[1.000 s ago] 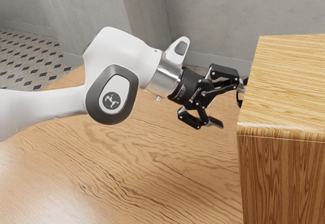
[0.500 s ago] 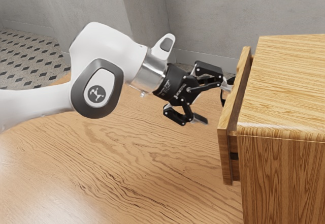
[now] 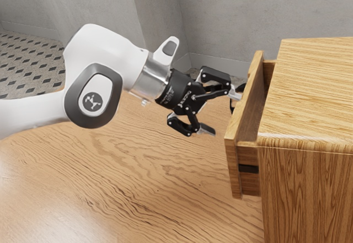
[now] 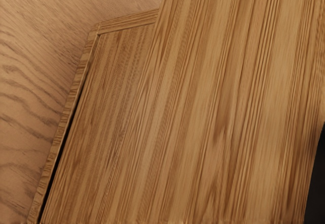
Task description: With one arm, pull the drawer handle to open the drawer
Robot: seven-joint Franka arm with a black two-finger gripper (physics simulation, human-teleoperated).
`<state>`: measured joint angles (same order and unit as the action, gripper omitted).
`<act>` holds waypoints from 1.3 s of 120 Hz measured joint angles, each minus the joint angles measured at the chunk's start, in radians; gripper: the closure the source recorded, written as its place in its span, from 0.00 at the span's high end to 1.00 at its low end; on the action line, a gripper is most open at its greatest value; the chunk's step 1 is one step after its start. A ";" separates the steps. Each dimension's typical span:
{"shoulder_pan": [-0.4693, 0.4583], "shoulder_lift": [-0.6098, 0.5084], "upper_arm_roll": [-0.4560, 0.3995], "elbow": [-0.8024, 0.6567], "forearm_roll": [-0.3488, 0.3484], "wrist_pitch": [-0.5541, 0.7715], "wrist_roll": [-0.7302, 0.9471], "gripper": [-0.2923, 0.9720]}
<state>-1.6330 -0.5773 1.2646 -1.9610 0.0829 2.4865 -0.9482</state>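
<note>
The drawer (image 3: 242,123) stands part-way out of the wooden cabinet (image 3: 309,116), its front panel clear of the carcass toward the exterior view's left; the opening looks begun, with more travel probably left. Its dark handle (image 3: 241,89), largely hidden behind the panel's edge, sits against the upper finger of the black gripper (image 3: 223,112). The fingers are spread wide above the table (image 3: 138,171), seemingly hooking rather than clamping it.

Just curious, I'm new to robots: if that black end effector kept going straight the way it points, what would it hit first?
Most likely the light wooden drawer front, standing partly out of the wooden cabinet; the black end effector points at it from close by.
</note>
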 joint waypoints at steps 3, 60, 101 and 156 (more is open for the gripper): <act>0.007 -0.001 -0.007 -0.001 0.000 -0.002 0.000 0.75; 0.131 -0.032 -0.101 -0.057 0.009 -0.019 0.004 0.75; 0.197 -0.046 -0.141 -0.095 0.007 -0.025 0.006 0.75; 0.283 -0.085 -0.189 -0.150 0.020 -0.025 0.007 0.75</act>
<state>-1.3497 -0.6626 1.0757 -2.1111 0.1032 2.4616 -0.9408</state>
